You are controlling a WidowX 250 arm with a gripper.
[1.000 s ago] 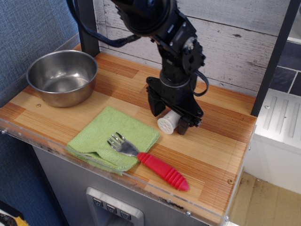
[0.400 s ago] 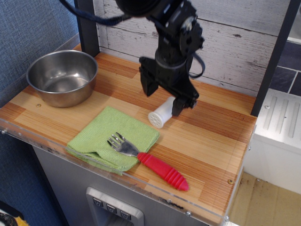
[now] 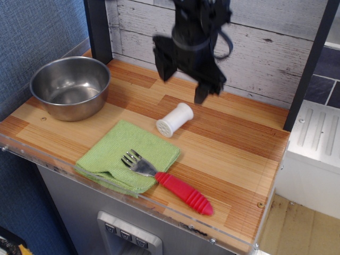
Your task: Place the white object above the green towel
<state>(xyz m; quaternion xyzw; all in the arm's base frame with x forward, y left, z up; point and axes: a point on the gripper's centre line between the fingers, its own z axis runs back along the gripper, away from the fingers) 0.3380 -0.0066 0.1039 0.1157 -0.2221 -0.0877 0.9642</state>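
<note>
The white spool-shaped object lies on its side on the wooden counter, its holed end face toward me, just beyond the far right corner of the green towel. The towel lies near the counter's front edge. My gripper hangs open and empty in the air above and behind the white object, its two black fingers spread wide apart and clear of it.
A fork with a red handle lies with its tines on the towel's right part. A steel bowl stands at the left. A dark post and a white plank wall stand behind. The counter's clear front lip is near the towel.
My gripper opened, let go of the white object and rose away up and back. The white object shifted a little to the left and now lies free by the towel's far corner.
</note>
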